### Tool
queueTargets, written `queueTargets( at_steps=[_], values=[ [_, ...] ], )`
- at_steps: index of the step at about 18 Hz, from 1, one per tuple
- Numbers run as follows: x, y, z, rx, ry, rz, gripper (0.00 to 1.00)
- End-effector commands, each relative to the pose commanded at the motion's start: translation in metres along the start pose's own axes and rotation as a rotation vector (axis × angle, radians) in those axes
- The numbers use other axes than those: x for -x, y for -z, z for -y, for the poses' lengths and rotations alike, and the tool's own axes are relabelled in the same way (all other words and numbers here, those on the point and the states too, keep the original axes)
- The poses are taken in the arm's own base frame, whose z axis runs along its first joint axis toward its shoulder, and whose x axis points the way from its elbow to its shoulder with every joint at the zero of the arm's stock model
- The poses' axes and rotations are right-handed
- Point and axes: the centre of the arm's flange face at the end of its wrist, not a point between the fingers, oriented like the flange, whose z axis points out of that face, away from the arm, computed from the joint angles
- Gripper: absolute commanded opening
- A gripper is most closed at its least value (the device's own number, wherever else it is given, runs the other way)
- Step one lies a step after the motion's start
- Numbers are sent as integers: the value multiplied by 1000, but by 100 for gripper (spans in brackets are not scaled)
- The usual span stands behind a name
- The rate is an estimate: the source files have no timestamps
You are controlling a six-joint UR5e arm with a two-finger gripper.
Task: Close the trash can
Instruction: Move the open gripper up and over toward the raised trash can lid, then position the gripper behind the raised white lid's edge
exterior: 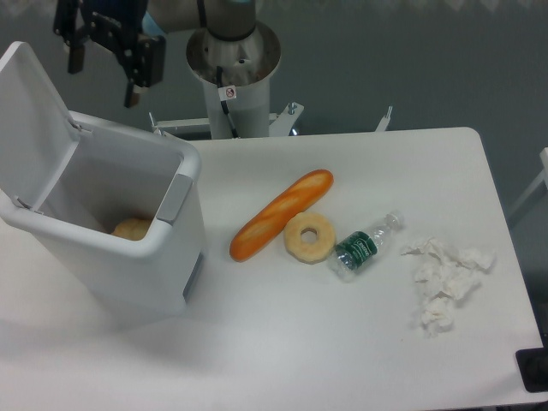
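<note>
The large white trash can (128,257) stands at the left of the table. Its flat lid (30,116) is swung up and open, leaning back to the left. A grey latch (174,199) sits at its right rim. A round pale bun (131,229) lies inside. My gripper (104,73) hangs open and empty above and behind the can, just right of the lid's top edge, with its two dark fingers (135,79) pointing down.
On the table right of the can lie a baguette (281,213), a ring-shaped pastry (309,237), a small plastic bottle (363,246) and crumpled white tissue (445,282). The robot's base column (233,64) stands behind the table.
</note>
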Motion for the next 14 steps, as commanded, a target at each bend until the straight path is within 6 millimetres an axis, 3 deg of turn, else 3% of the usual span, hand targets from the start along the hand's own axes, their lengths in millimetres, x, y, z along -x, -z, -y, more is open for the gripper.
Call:
queueTargets(
  at_steps=[6, 14],
  values=[
    [-19, -2, 1, 6, -18, -46, 100],
    [-22, -10, 6, 1, 54, -74, 100]
  ],
)
